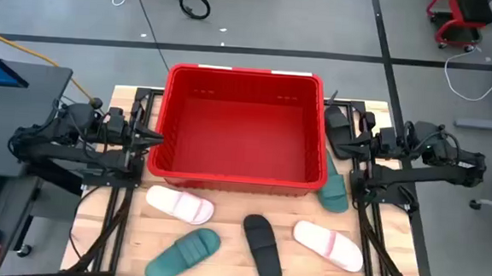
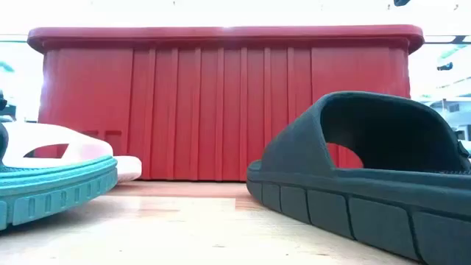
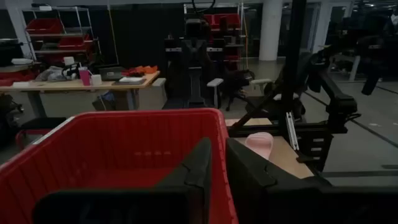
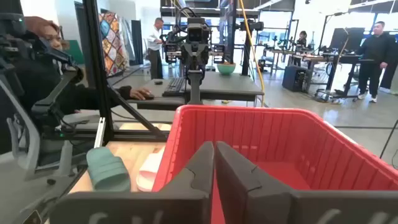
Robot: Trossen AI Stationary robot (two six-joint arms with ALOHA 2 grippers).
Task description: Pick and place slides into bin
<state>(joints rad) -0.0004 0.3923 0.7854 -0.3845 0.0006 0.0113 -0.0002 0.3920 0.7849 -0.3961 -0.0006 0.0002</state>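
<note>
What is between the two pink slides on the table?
In the high view, a black slide lies between the pink slide and the other pink slide.

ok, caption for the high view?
Empty red bin mid-table, six slides outside it, both pincers shut at its sides.

Robotics lab: workbenches, shelving, computer desks.

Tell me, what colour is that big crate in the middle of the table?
The crate is bright red all over, best seen in the high view.
</note>
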